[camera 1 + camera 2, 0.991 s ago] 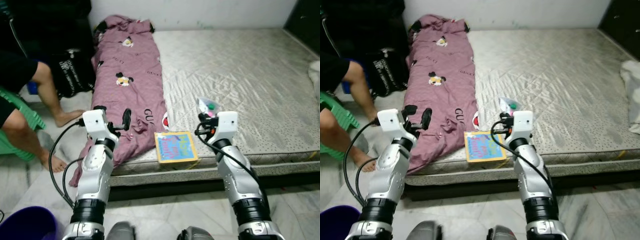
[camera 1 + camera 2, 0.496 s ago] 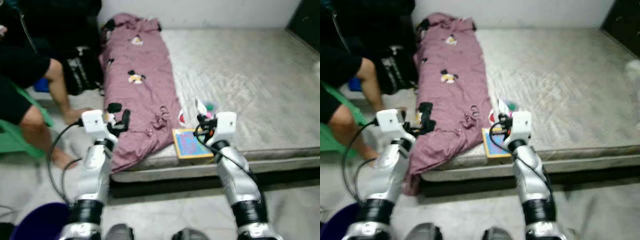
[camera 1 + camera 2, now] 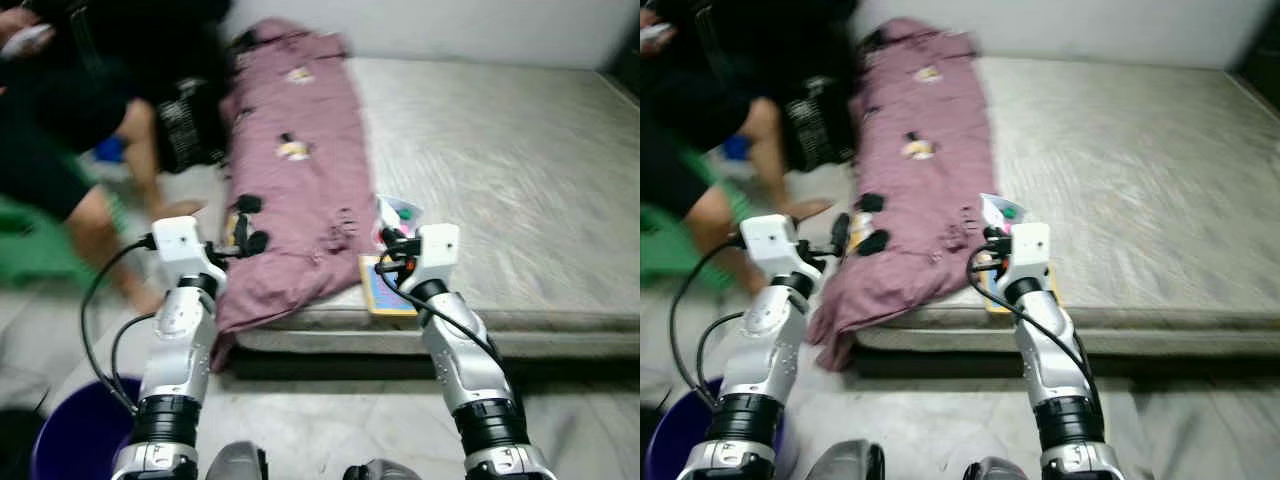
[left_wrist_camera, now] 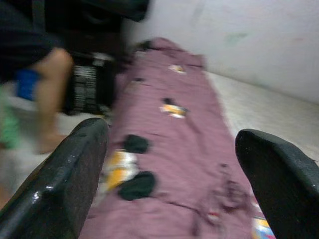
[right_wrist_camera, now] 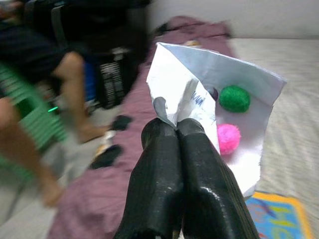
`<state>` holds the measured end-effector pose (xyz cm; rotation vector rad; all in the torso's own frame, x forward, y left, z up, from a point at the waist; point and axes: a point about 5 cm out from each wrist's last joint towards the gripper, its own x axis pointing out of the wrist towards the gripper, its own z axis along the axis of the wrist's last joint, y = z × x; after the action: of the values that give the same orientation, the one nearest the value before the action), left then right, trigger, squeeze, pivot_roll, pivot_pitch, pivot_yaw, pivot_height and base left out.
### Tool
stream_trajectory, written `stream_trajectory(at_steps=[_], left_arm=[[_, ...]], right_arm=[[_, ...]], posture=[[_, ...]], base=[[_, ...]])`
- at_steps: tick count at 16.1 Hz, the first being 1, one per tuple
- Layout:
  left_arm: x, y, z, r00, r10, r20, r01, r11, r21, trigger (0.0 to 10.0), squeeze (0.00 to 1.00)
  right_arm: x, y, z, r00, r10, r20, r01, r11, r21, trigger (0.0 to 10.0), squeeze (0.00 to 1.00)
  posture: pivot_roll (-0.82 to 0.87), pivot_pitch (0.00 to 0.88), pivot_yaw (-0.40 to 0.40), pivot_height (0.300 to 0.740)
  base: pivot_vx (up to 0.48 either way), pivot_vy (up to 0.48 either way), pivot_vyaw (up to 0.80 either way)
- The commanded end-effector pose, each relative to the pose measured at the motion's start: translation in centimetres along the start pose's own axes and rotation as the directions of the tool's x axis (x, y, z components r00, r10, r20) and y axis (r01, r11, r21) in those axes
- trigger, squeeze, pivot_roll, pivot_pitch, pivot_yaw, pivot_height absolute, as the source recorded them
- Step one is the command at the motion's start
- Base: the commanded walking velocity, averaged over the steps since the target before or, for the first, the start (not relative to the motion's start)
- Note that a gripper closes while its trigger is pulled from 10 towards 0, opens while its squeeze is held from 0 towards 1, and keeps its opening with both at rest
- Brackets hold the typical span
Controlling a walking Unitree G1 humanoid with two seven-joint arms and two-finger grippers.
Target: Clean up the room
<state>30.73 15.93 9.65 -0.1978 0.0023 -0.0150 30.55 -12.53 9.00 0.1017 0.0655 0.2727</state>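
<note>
Two silver robot arms are reaching forward over the near edge of a low mattress (image 3: 520, 170) covered in a grey quilted sheet. The right gripper (image 5: 175, 130) is pinching a white paper packet (image 5: 219, 104) with its black fingers pressed together on a fold of the paper. A green pom-pom (image 5: 235, 98) and a pink pom-pom (image 5: 228, 138) are showing on the packet's face. In the head views the packet (image 3: 397, 212) is sitting just above the right wrist, held over the front edge of the mattress.

A colourful picture book (image 3: 385, 295) is lying flat on the mattress edge, partly hidden behind the right arm. A mauve blanket (image 3: 295, 160) printed with cartoon figures is stretching along the left side of the mattress, its near end drooping toward the floor.

The left gripper (image 4: 174, 184) is hanging above the blanket's near end with its two fingers spread wide apart, gripping nothing.

A person's bare legs (image 3: 110, 200) are visible on the left beside a green stool (image 3: 30, 250). A purple bucket (image 3: 75, 440) is standing on the floor by the left arm. The frames are blurred.
</note>
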Motion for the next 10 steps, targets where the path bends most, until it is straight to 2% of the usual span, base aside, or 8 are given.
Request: stream_trajectory(at_steps=[1, 10], left_arm=[[0.15, -0.15, 0.04, 1.0, 0.003, -0.003, -0.003, 1.0, 0.015, 10.0, 0.0], [0.24, -0.3, -0.13, 1.0, -0.015, -0.012, 0.015, 1.0, 0.02, 10.0, 0.0]], right_arm=[[0.14, -0.11, 0.66, 1.0, 0.007, 0.027, -0.007, 1.0, -0.017, 10.0, 0.0], [0.19, 0.02, 0.53, 1.0, 0.018, 0.022, -0.018, 1.0, -0.018, 10.0, 0.0]], posture=[[0.0, 0.0, -0.024, 0.74], [0.0, 0.0, -0.023, 0.74]], base=[[0.0, 0.0, 0.8], [0.0, 0.0, 0.8]])
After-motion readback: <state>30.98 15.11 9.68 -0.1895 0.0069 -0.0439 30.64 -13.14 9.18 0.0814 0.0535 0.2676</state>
